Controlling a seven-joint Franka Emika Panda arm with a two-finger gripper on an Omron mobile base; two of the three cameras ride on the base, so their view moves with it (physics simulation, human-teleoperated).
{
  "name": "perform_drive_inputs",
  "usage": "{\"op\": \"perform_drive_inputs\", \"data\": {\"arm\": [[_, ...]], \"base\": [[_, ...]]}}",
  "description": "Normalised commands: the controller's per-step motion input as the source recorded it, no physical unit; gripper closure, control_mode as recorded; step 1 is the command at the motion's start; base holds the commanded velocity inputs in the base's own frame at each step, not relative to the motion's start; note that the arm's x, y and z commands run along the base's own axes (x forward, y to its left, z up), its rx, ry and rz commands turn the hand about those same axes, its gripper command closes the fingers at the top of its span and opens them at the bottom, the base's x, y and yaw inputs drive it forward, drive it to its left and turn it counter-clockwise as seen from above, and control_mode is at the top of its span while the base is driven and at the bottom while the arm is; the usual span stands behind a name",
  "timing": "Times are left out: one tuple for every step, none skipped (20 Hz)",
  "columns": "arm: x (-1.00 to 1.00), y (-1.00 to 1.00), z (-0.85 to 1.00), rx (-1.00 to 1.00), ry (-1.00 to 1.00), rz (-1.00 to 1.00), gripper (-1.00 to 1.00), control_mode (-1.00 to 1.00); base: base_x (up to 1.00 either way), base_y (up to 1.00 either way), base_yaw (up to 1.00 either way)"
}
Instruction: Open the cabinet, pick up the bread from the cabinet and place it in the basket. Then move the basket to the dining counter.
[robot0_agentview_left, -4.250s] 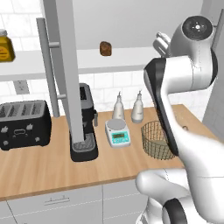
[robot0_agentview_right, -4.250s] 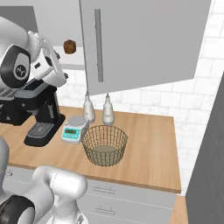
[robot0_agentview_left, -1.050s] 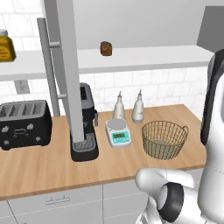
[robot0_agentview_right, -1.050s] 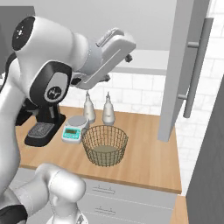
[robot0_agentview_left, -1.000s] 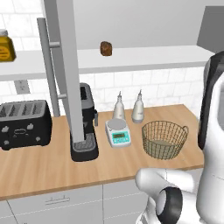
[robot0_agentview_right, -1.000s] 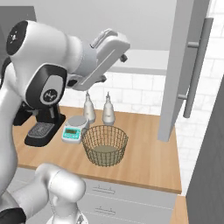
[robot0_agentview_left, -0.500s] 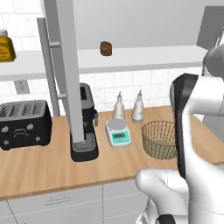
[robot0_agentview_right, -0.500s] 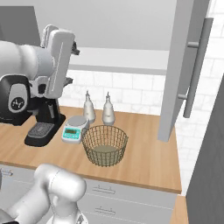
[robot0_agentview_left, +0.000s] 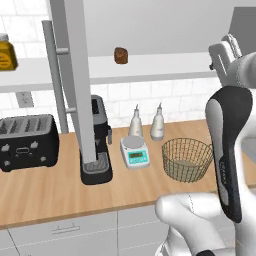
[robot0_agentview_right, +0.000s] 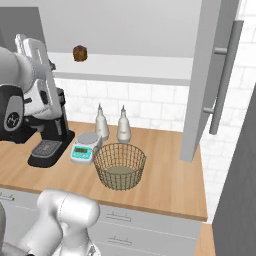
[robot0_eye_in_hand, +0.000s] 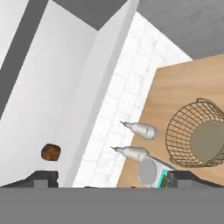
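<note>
We see the cabinet (robot0_agentview_left: 150, 75) standing open in both base views, one door (robot0_agentview_left: 75, 80) edge-on left of centre in the left base view and the other door (robot0_agentview_right: 210, 75) swung out at the upper right of the right base view, each with a long vertical bar handle. The bread (robot0_agentview_left: 120, 55) sits on the pale shelf, near the top centre of the left base view and at the upper left of the right base view (robot0_agentview_right: 80, 53); in the hand view it shows as a small brown lump at the lower left (robot0_eye_in_hand: 50, 152), resting alone on the shelf. The basket (robot0_agentview_left: 187, 159) stands on the wood worktop (robot0_agentview_left: 50, 190) right of centre in the left base view, and in the middle of the right base view (robot0_agentview_right: 120, 165); nothing lies in it. Just behind it we see two pale bottles (robot0_agentview_left: 147, 121), and beside them a small scale (robot0_agentview_left: 134, 152), then a black coffee machine (robot0_agentview_left: 97, 145) and a toaster (robot0_agentview_left: 27, 141) further left. An amber jar (robot0_agentview_left: 6, 52) stands on the shelf at the upper left edge. In the hand view the gripper (robot0_eye_in_hand: 111, 177) shows its two dark fingertips (robot0_eye_in_hand: 41, 176) far apart at the bottom corners, spread wide with nothing between them, touching nothing.
</note>
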Motion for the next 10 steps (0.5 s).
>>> {"op": "perform_drive_inputs", "data": {"arm": [[0.04,0.24,0.00,-0.59,0.19,0.54,-1.00,-1.00],[0.66,0.28,0.06,-0.46,0.08,0.42,-1.00,-1.00],[0.68,0.58,0.05,-0.49,0.08,0.35,-1.00,-1.00],[0.75,0.54,0.03,-0.48,0.05,0.35,-1.00,-1.00],[0.78,0.56,0.00,-0.49,0.03,0.34,-1.00,-1.00],[0.79,0.66,-0.04,-0.52,0.00,0.33,-1.00,-1.00],[0.66,0.66,-0.25,-0.55,0.00,0.33,-1.00,-1.00],[0.71,0.61,-0.34,-0.54,0.00,0.32,-1.00,-1.00],[0.75,0.56,-0.33,-0.49,-0.01,0.29,-1.00,-1.00],[0.76,0.36,-0.14,-0.38,0.00,0.29,-1.00,-1.00]], "base": [[0.00,0.00,0.00],[0.00,0.00,0.00],[0.00,0.00,0.00],[0.00,0.00,0.00],[0.00,0.00,0.00],[0.00,0.00,0.00],[0.00,0.00,0.00],[0.00,0.00,0.00],[0.00,0.00,0.00],[0.00,0.00,0.00]]}}
